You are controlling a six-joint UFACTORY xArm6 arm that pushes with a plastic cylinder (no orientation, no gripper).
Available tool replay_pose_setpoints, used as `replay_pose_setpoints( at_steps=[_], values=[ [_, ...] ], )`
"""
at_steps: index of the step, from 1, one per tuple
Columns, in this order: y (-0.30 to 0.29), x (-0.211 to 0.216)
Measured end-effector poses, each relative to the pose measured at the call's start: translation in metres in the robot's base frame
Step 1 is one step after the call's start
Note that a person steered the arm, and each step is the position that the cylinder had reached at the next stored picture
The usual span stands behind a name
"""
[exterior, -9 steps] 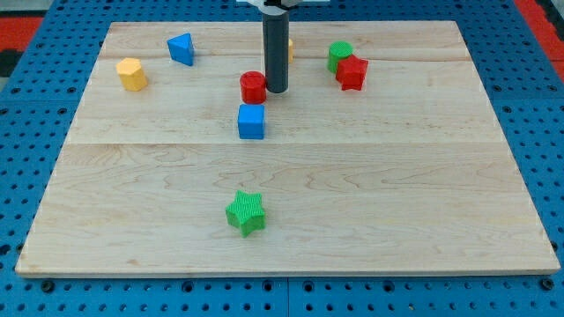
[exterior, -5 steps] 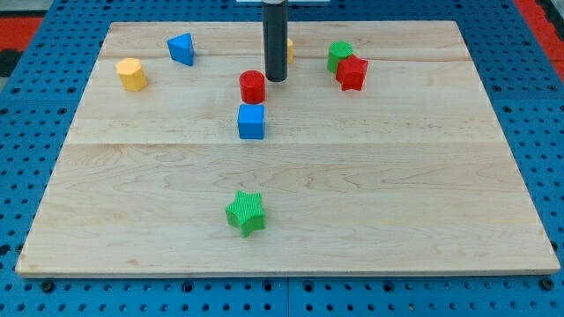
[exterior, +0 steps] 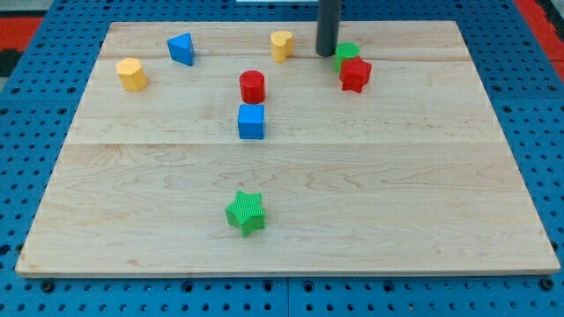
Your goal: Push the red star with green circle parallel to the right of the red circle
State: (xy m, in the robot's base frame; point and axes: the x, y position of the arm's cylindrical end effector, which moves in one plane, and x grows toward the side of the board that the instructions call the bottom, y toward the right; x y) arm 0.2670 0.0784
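Note:
The red star (exterior: pixel 354 75) lies in the upper right part of the wooden board (exterior: pixel 291 202), touching the green circle (exterior: pixel 348 53) just above it. The red circle (exterior: pixel 253 85) stands to their left, near the upper middle. My tip (exterior: pixel 327 54) is at the view's top, right against the green circle's left side, up and left of the red star and well right of the red circle.
A blue cube (exterior: pixel 251 121) sits just below the red circle. A yellow block (exterior: pixel 282 44) lies left of my tip. A blue triangle (exterior: pixel 181 48) and a yellow hexagon (exterior: pixel 132 74) are at the upper left. A green star (exterior: pixel 246 212) lies low in the middle.
My tip has moved from beside the red circle up and to the right, to the green circle's left side. The green circle and red star have shifted slightly right. The yellow block is now uncovered.

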Motion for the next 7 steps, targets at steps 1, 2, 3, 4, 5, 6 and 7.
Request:
replay_pose_setpoints(
  at_steps=[1, 2, 3, 4, 5, 6, 7],
  values=[
    [0.022, 0.008],
    [0.037, 0.027],
    [0.036, -0.002],
    [0.058, -0.035],
    [0.088, -0.011],
    [0.074, 0.020],
    [0.045, 0.046]
  ],
)
